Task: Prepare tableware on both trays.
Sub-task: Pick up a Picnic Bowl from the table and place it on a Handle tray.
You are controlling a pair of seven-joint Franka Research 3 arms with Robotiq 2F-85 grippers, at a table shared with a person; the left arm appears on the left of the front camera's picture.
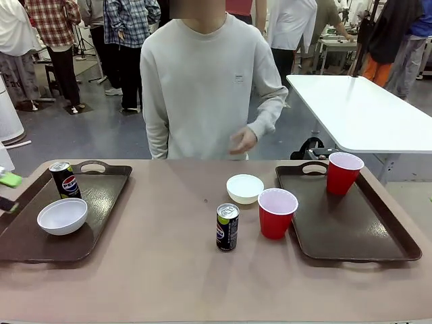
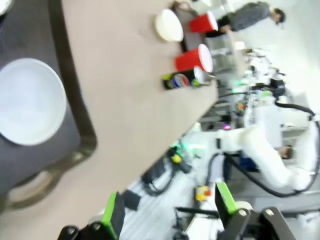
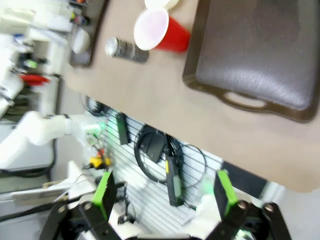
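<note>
Left gripper (image 2: 169, 206): hanging wide open, holding nothing; white bowl (image 2: 27, 102) lying well beyond its jaws.
Right gripper (image 3: 162, 194): gaping empty, hovering near right tray (image 3: 260, 55).
Table (image 1: 169, 270): second bowl (image 1: 244, 188), red cup (image 1: 277, 212), Pepsi can (image 1: 227, 227) standing together.

Left tray (image 1: 101, 202) and right tray (image 1: 351, 229) dark brown; near cup (image 1: 277, 212) and far cup (image 1: 343, 173) red, white inside; left bowl (image 1: 62, 216) and middle bowl (image 1: 244, 188) white; left can (image 1: 65, 180) and middle can (image 1: 227, 227) black; surface (image 1: 169, 270) tan.

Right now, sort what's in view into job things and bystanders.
Job: left tray, right tray, tray cup, table cup, tray bowl, table bowl, tray can, table can.
Not job: white side table, cables.
</note>
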